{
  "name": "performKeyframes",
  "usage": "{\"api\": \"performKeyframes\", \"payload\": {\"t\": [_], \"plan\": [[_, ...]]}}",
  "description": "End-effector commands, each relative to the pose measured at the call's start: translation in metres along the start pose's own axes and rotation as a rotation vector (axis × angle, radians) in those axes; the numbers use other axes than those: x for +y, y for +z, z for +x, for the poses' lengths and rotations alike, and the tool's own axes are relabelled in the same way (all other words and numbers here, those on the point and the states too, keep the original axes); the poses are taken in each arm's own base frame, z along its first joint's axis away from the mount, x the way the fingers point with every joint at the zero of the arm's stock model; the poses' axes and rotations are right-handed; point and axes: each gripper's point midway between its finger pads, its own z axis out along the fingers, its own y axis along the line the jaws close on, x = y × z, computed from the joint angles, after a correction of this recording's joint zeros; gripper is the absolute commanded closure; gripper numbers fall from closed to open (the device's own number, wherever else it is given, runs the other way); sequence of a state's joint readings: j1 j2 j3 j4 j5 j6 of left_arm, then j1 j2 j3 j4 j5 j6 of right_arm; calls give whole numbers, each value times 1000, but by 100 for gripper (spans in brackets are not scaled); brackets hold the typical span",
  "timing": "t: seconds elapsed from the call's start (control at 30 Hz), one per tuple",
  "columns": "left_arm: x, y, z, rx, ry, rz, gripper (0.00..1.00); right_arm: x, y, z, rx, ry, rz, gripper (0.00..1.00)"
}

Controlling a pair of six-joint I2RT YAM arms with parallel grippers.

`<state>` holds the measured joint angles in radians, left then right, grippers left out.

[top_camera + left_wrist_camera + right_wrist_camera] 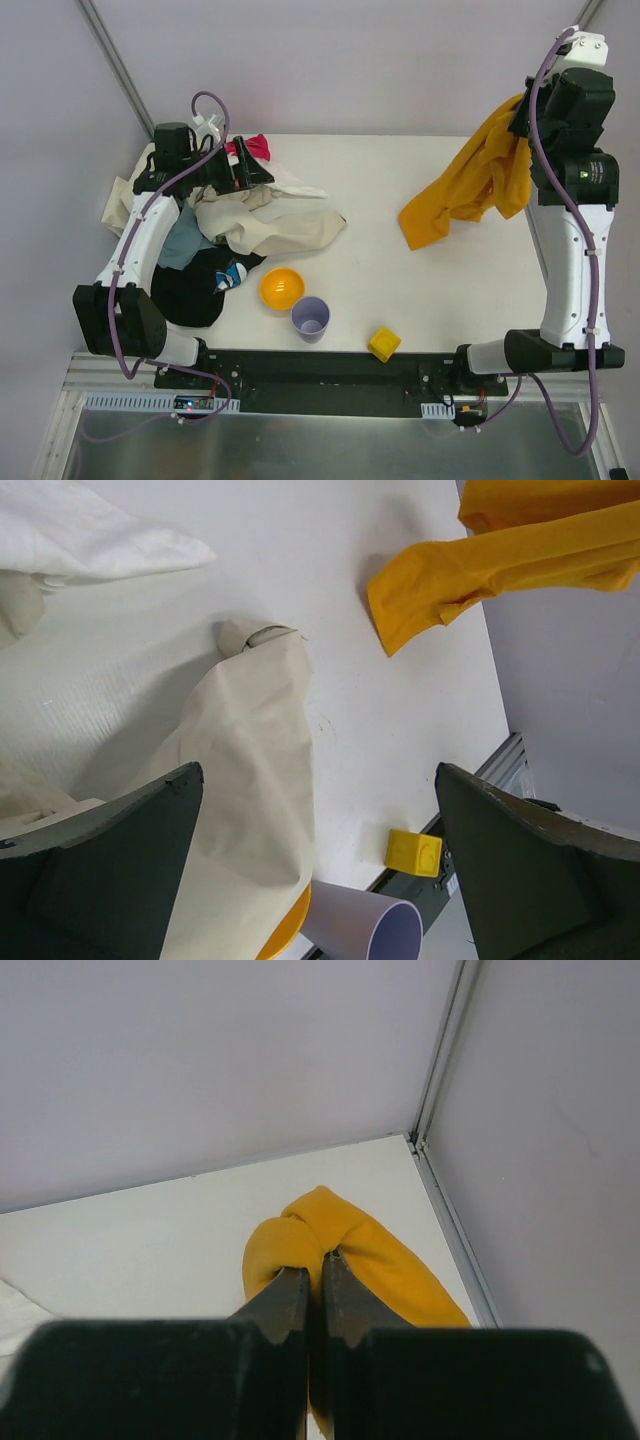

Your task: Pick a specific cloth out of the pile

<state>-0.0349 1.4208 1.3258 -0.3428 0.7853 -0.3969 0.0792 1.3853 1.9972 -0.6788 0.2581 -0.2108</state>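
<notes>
While right pincer [312, 1265] pinches cloth [470, 185] over white table [400, 290], left pincer [318, 775] spread, pale walls [350, 60]

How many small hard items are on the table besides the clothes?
3: an orange bowl by the pile, a lilac cup beside it, a yellow block farther right. Others may hide under that pile.

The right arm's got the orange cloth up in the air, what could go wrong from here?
The right claw pinches only a small fold of the cloth, so it may slip free. Its long end hangs low over the table and might drag or snag.
</notes>
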Motion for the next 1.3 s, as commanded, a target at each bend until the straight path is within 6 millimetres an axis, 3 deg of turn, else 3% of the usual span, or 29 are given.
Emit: {"api": "performKeyframes", "payload": {"t": [0.0,0.17,0.47,0.7,0.87,1.07,1.27], "plan": [[-13,-7,6,-7,62,25,1,-8,7,-8,-51,33,29,100],[-11,-6,15,6,48,19,1,0,39,40,37,45,24,100],[-27,-7,21,15,64,50,1,-1,94,195,359,19,89,100],[-37,-9,26,17,84,66,1,-7,115,306,612,-3,146,100],[-46,-15,27,1,101,78,1,-8,115,366,797,-3,159,99],[-58,-27,21,-62,148,84,1,-5,108,405,930,14,152,97],[-63,-34,19,-106,177,90,1,6,104,381,892,45,83,70]]}}
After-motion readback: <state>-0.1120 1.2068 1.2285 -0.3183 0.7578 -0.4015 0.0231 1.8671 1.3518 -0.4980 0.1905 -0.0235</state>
